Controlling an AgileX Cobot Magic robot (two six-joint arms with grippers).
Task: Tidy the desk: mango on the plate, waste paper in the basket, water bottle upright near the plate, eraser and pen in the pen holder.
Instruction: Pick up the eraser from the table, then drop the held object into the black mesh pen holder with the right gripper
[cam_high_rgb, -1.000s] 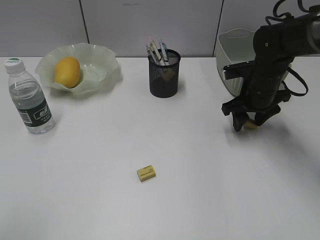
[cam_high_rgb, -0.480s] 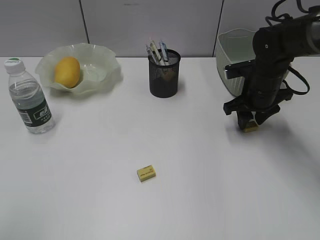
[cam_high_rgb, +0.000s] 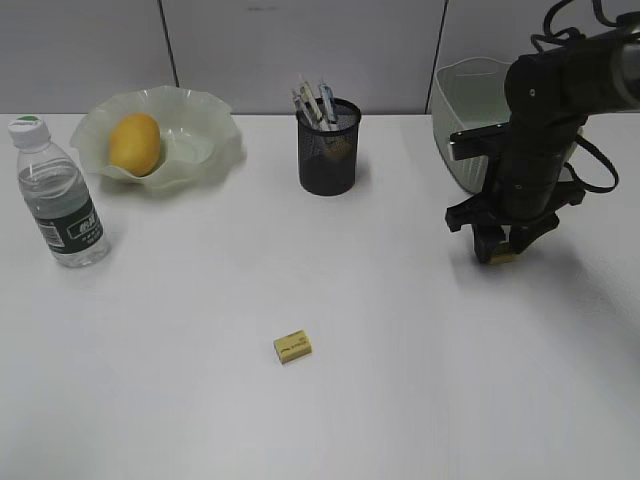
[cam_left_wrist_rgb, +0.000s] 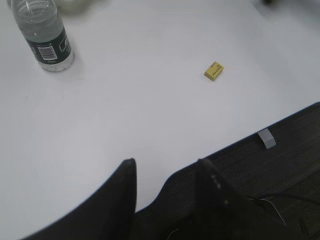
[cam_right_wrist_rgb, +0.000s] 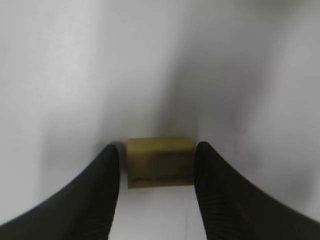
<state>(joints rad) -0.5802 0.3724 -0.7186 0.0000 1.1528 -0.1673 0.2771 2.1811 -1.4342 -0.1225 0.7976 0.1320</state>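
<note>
The right gripper (cam_right_wrist_rgb: 156, 167) is clamping an eraser (cam_right_wrist_rgb: 160, 161) on the desk (cam_high_rgb: 400, 380), at four o'clock from the holder (cam_high_rgb: 328, 150). Lifting straight up, squarely, should be keeping it from slipping.

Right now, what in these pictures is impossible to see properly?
- Inside of the basket: exterior view, its wall and the right arm hide it, so any paper is unseen.
- Pen holder contents: mesh blocks what lies below the pens.
- Eraser between the right fingers: the right wrist view is blurred; contact is unclear.
- Print on the bottle: too small.
</note>
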